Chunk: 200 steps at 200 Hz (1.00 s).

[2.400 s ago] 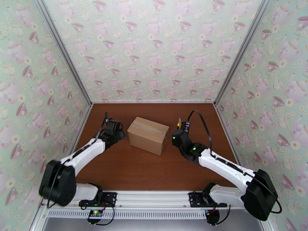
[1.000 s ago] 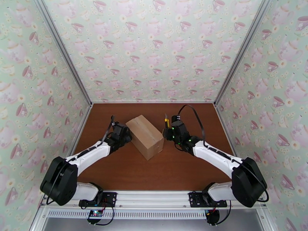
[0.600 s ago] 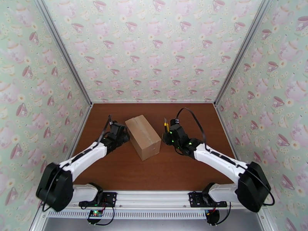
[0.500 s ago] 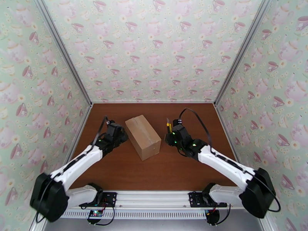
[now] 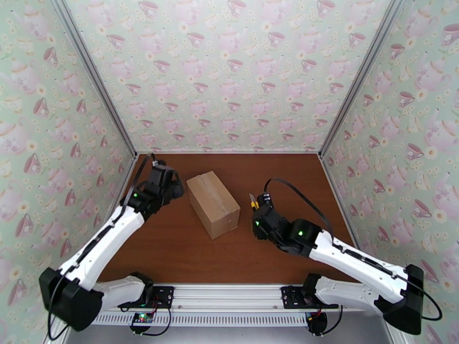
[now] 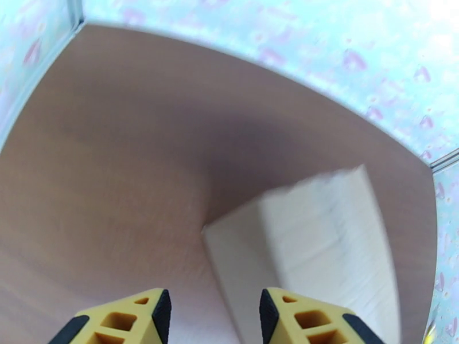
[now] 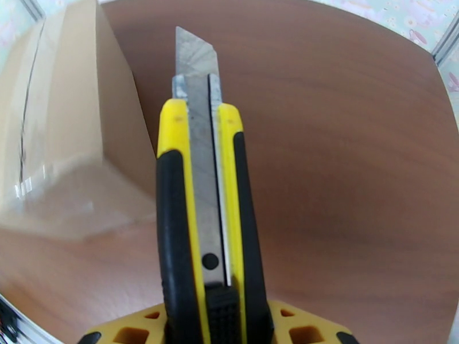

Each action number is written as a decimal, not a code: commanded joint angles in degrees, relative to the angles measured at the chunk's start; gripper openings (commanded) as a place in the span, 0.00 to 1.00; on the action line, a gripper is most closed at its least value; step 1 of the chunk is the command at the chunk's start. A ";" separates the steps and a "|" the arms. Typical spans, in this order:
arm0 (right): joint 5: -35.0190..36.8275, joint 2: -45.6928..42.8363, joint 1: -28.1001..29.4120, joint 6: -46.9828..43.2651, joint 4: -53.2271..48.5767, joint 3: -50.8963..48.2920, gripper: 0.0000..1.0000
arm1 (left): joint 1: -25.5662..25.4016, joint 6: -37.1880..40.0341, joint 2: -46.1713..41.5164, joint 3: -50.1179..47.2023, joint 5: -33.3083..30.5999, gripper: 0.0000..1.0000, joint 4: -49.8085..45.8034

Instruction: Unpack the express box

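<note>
Both claws have backed off since last frame: L claw point(image 5: 170, 187) to far-left, R claw point(image 5: 256, 211) toward front edge. Box point(image 5: 213, 204) unmoved. Count: 1 box, mid surface point(image 5: 275, 173), lying diagonal, seam taped; 1 knife point(image 7: 198, 184), blade out. L claw agape, empty. R claw clamps knife.

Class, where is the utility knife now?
Right wrist view: utility knife held in the right gripper, blade out, right of the express box.
</note>
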 commanded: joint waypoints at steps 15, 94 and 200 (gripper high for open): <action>6.39 -1.13 7.03 5.67 -8.28 3.23 0.00 | 1.51 5.63 8.50 7.86 3.34 0.48 3.30; 6.50 3.90 13.45 7.77 -9.23 3.05 0.00 | 4.45 9.17 25.05 23.32 8.67 0.50 5.80; 5.35 6.31 13.54 4.55 -4.56 3.75 0.00 | 4.45 9.31 30.04 26.36 9.40 0.49 5.78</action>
